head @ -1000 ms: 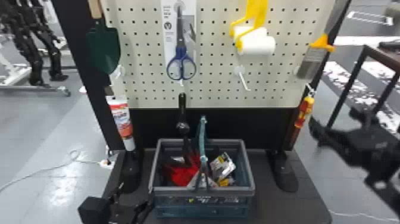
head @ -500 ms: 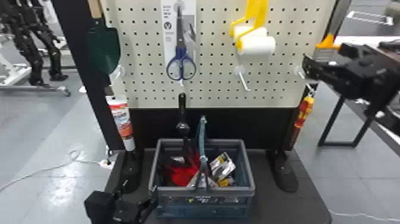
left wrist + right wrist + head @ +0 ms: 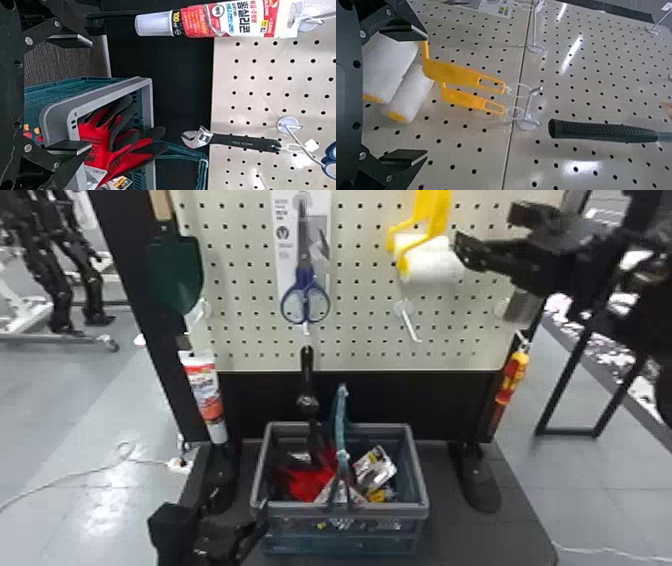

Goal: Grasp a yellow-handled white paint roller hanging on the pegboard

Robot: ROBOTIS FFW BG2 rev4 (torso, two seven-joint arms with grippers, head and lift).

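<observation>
Black fingers of my left hand (image 3: 79, 99) stand apart, low beside the grey-rimmed basket (image 3: 340, 510) with red gloves (image 3: 115, 146) in it. Higher on the pegboard (image 3: 360, 320), right of the blue scissors (image 3: 305, 297), hangs the yellow-handled white paint roller (image 3: 425, 257). My right hand (image 3: 413, 95) is just right of it, fingers spread, the white sleeve close to one fingertip; I cannot tell whether they touch.
</observation>
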